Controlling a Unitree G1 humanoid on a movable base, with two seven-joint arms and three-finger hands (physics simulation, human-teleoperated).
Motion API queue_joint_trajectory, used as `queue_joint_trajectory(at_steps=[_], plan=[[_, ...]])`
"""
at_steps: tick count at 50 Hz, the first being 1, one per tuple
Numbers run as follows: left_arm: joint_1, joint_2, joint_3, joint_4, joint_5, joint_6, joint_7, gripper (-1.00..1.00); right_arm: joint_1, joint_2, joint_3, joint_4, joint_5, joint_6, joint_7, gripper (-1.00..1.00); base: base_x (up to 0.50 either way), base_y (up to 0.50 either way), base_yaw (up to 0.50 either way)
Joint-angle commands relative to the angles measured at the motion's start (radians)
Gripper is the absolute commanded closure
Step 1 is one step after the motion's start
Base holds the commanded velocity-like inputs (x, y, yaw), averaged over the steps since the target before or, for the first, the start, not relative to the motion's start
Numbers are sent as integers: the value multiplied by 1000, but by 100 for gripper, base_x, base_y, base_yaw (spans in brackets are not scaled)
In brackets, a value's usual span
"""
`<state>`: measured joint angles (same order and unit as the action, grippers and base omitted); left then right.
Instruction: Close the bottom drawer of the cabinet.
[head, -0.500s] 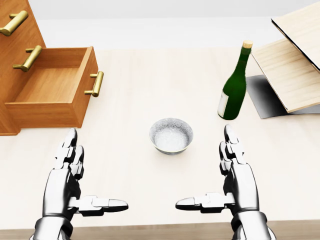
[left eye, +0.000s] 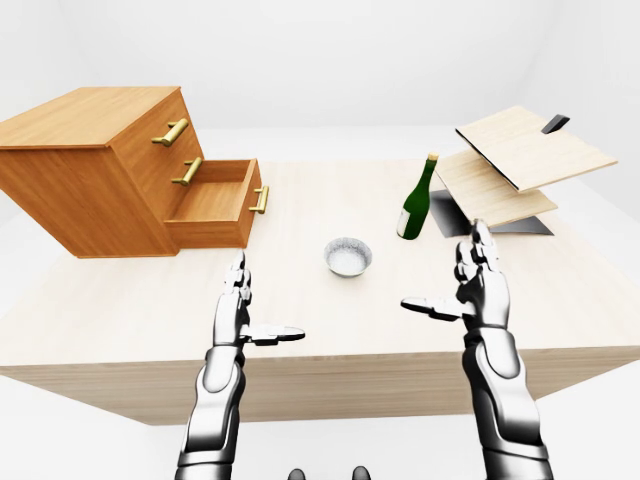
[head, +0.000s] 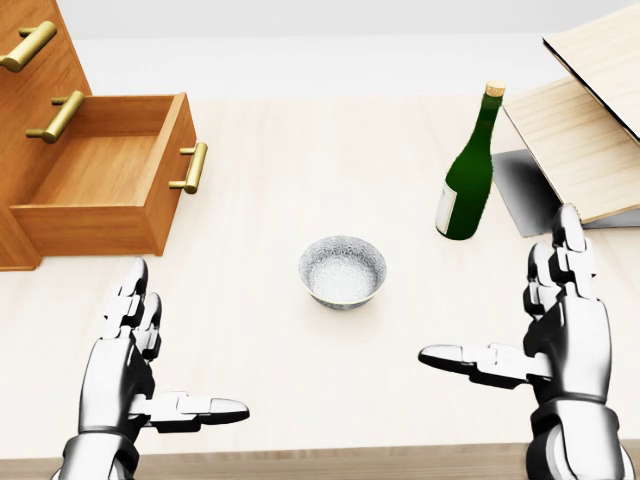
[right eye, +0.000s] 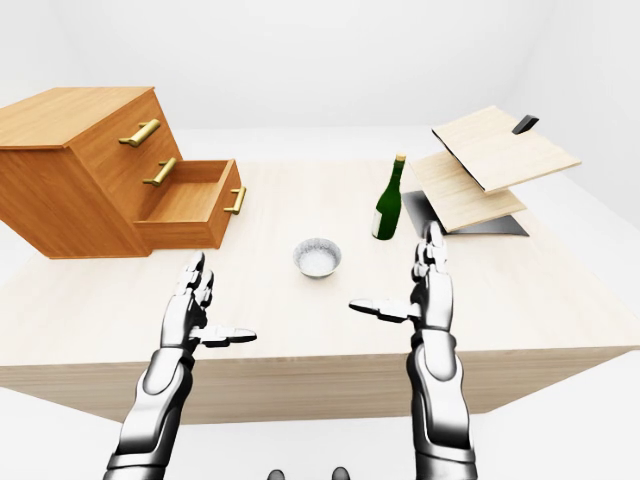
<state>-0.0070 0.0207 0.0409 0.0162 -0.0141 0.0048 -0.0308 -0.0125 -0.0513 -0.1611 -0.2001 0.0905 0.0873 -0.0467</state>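
Closest to me in the head view, my left hand sits low on the left. Its fingers are spread wide and its thumb pokes out to the right. It holds nothing. My right hand is on the other side, low on the right. It is wide open too, with its thumb poking left, and it holds nothing. Both hands float over the pale wooden table.

A bit farther up, between my hands, there is a small silver bowl. It stands by itself, not touching a thing.

Up and to the right of the bowl stands a green bottle with a tan cork. It leans a little. Just right of it are light wooden boards, one above the other, over a dark flat base.

Far up on the left is the brown cabinet with gold handles. Its bottom drawer is pulled out toward the right, and I can see inside it. The drawer's gold handle is well apart from my left hand.
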Motion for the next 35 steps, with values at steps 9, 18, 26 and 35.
queue_joint_trajectory(at_steps=[9, 18, 26, 35], plan=[[-9, 3, 6, 29, 6, -20, 1, -100, -52, -85, -264, -127, 251, 0, -244, -100, 0, 0, 0], [-6, 4, 8, 21, 6, -16, 1, -100, -53, -100, -254, -123, 272, 0, -283, -100, 0, 0, 0], [-2, 2, 3, 14, 6, -14, 0, -100, -55, -103, -246, -121, 274, 0, -272, -100, 0, 0, 0], [-5, 4, 8, 33, 3, -27, 0, -100, -56, -104, -241, -102, 265, 0, -258, -100, 19, 0, 0]])
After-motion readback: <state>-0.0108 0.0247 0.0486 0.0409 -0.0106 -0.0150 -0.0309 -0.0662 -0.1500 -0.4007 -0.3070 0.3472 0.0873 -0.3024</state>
